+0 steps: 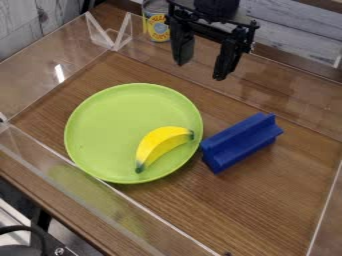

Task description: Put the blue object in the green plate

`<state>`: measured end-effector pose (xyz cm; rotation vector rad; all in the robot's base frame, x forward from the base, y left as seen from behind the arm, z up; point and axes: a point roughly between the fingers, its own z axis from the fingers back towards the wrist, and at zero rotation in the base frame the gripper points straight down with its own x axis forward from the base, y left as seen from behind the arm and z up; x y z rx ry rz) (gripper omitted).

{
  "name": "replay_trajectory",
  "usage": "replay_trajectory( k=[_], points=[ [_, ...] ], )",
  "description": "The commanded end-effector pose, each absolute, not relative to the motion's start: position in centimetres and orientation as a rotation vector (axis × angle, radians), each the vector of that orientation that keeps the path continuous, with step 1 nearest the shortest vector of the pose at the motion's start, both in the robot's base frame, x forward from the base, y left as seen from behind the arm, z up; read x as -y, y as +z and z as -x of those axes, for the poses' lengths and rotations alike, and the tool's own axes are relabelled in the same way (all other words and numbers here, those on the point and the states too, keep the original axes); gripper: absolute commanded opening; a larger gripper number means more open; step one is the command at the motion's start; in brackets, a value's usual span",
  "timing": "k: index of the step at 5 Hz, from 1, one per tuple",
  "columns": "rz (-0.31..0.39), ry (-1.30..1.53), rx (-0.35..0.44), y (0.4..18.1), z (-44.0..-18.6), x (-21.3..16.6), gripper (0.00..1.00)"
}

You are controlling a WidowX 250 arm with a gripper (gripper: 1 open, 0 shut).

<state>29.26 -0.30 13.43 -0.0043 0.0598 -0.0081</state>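
Observation:
A deep-blue ridged block, the blue object, lies on the wooden table just right of the green plate. The plate is round and lime-green, and a yellow banana rests on its right side, close to the block. My black gripper hangs at the back, above and behind the blue block, well apart from it. Its two fingers point down with a gap between them and hold nothing.
Clear acrylic walls ring the table on all sides. A clear triangular stand and a yellow-labelled container sit at the back left, beside the arm.

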Motion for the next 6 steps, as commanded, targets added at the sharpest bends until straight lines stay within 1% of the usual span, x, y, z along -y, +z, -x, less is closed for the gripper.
replay_trajectory(
  k=[1,2,4,6],
  points=[
    [0.014,-0.066,-0.099,12.0,-28.8,0.7,1.0],
    [0.022,-0.227,-0.109,10.1,-28.0,2.7,1.0],
    [0.017,-0.465,-0.104,8.6,-27.9,6.0,1.0],
    [0.019,-0.5,-0.098,7.1,-28.1,7.0,1.0]
  ],
)
